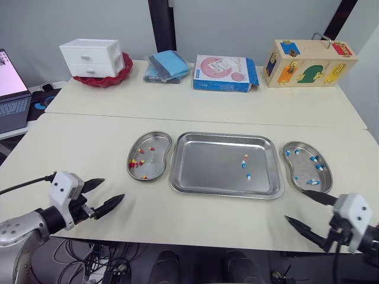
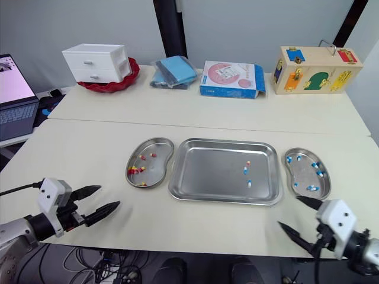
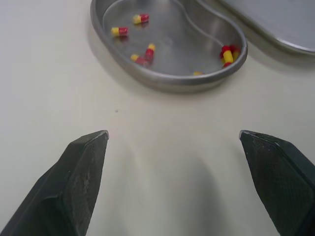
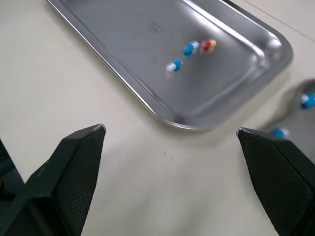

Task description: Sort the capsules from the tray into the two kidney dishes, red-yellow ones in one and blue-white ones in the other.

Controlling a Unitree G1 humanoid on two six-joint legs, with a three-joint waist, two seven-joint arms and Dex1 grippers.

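I see the left gripper [image 1: 112, 189], lower left, and right gripper [image 1: 295, 205], lower right, both spread apart; three capsules [image 1: 243, 164] lie in the centre tray [image 1: 204, 165].

Silver tray [image 1: 207, 165], silver left dish [image 1: 155, 145] with red-yellow capsules [image 1: 137, 163], silver right dish [image 1: 302, 168] with blue-white capsules [image 1: 312, 182], cream table [image 1: 83, 142]

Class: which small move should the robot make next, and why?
Probably the open right gripper should reach toward the nearest blue-white capsule in the rectangular steel tray; three unsorted capsules lie there, toward its right side.
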